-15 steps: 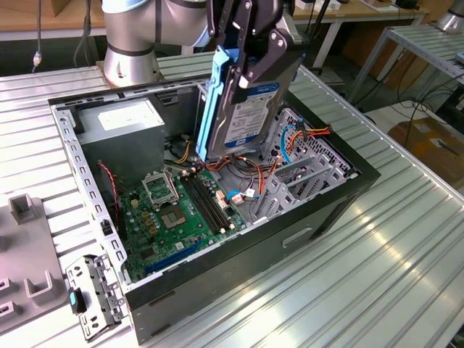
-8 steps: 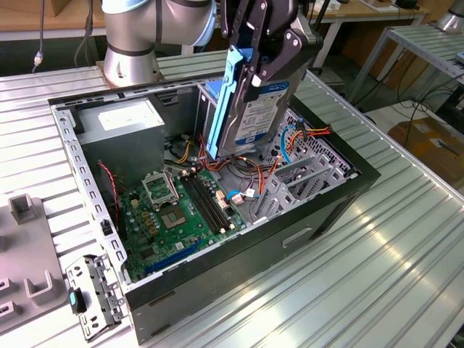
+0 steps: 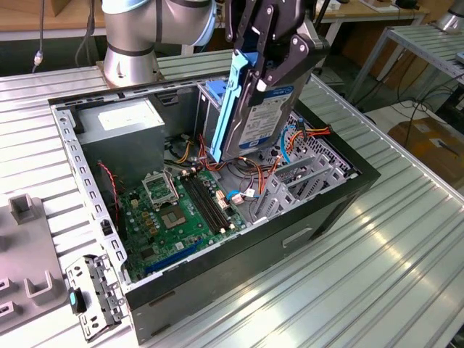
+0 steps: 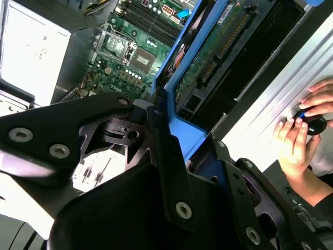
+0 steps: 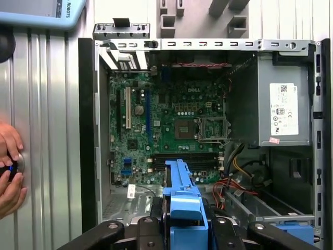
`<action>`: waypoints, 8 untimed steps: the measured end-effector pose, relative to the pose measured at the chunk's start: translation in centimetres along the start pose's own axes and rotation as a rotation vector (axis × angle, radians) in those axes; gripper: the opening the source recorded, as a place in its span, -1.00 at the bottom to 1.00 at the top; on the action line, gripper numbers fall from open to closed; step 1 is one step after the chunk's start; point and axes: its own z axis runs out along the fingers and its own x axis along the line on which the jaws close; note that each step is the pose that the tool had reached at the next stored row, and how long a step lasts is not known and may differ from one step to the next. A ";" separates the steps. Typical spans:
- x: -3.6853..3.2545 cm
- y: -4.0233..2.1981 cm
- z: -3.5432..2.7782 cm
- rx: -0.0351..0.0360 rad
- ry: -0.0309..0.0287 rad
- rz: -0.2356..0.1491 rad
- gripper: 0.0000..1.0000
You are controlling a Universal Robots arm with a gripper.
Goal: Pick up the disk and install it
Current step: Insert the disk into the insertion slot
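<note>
At upper centre of the exterior view, the claw (image 3: 270,71) is clamped on the disk (image 3: 264,119), which hangs on edge above the open case (image 3: 239,268), where a crooked descent could snag the loose cables (image 3: 308,134) or jam it.

The arm (image 3: 129,43) was silver-grey, with thick round joints and a pale-blue cap (image 3: 205,25). The gripper (image 3: 265,72) was black, seemingly matte, built of flat angular link plates (image 4: 52,140). In the second wrist view, round silver screw heads (image 4: 183,210) studded those plates at the pivots.
</note>
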 end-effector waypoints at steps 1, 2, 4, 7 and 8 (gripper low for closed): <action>0.19 -0.02 0.01 0.0001 0.0003 0.000 -0.25; 0.37 -0.04 0.01 0.0001 0.0007 0.000 -0.25; 0.85 -0.10 0.01 0.0000 0.0013 0.000 -0.25; 1.45 -0.18 0.04 0.0001 0.0019 0.000 -0.25; 1.58 -0.23 0.05 0.0001 0.0020 0.000 -0.25</action>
